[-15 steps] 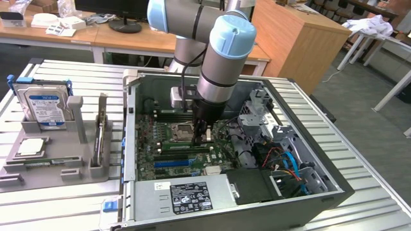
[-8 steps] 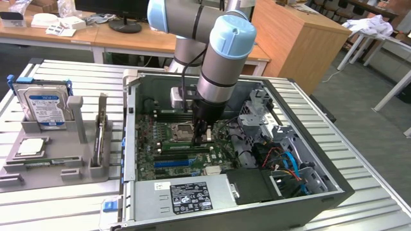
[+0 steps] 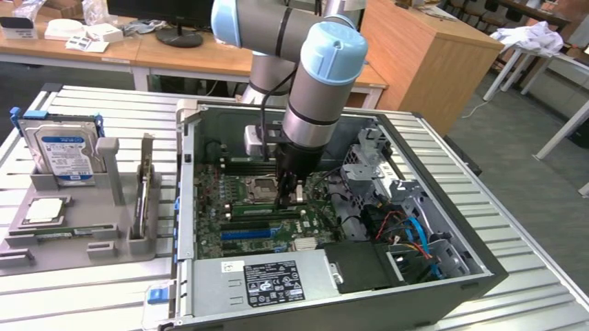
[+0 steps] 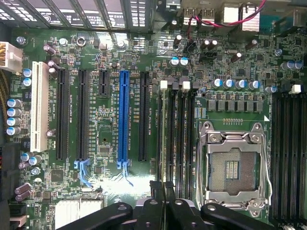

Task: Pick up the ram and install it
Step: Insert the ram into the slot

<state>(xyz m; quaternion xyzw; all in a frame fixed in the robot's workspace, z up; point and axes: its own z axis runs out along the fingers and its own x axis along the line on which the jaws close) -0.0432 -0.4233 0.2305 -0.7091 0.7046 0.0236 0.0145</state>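
Note:
My gripper (image 3: 292,196) hangs low inside the open computer case, just in front of the CPU socket (image 3: 261,186). In the wrist view its fingers (image 4: 154,203) are pressed together, and I see nothing between them. They sit over the end of the black memory slots (image 4: 175,139) beside the socket (image 4: 232,167). I cannot tell whether a stick is seated in the slot under them. In the exterior view, a long narrow stick that looks like the ram (image 3: 143,189) stands on edge in the grey holder (image 3: 78,241), well away from the gripper on the exterior view's left.
A silver hard drive (image 3: 65,148) stands in the holder, with a CPU chip (image 3: 44,210) lying nearby. The case walls (image 3: 184,179), drive cage (image 3: 387,172), cables (image 3: 410,234) and power supply (image 3: 267,279) hem the gripper in. A blue expansion slot (image 4: 123,115) lies beside the memory slots.

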